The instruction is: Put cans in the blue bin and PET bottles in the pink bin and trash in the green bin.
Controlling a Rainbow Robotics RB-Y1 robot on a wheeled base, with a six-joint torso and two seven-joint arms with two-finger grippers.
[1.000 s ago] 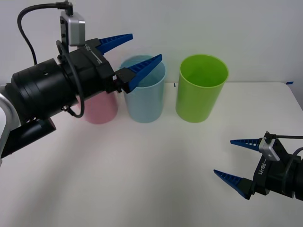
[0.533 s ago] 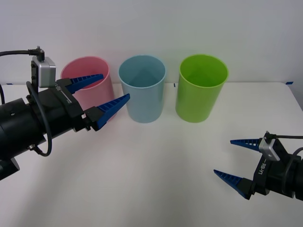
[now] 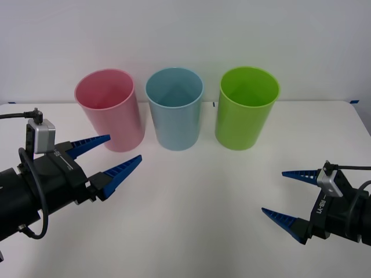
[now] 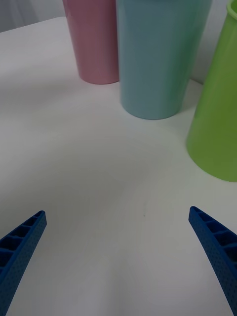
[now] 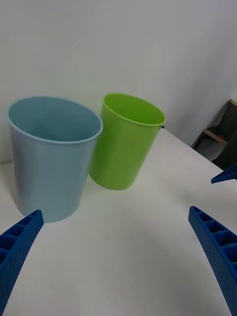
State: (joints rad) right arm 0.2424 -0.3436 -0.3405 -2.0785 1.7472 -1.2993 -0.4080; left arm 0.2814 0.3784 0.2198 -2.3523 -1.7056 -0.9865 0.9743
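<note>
Along the far side of the table [image 3: 191, 202] you have the pink bin [image 3: 110, 110], blue bin [image 3: 174, 108] and green bin [image 3: 247, 108], upright and apart. Both the left gripper [image 3: 110, 157] and right gripper [image 3: 293, 196] hang spread and empty. These bins look light, thin-walled and slick; grip one at its rim.

Left gripper [image 3: 116, 156] hovers low at the robot's left, blue ribbed fingers spread wide and empty, pointing forward and toward the middle, its black forearm reaching in from the near left edge. Right gripper [image 3: 288, 196] sits low at the near right, fingers parted and empty too, aimed inward across the front.
</note>
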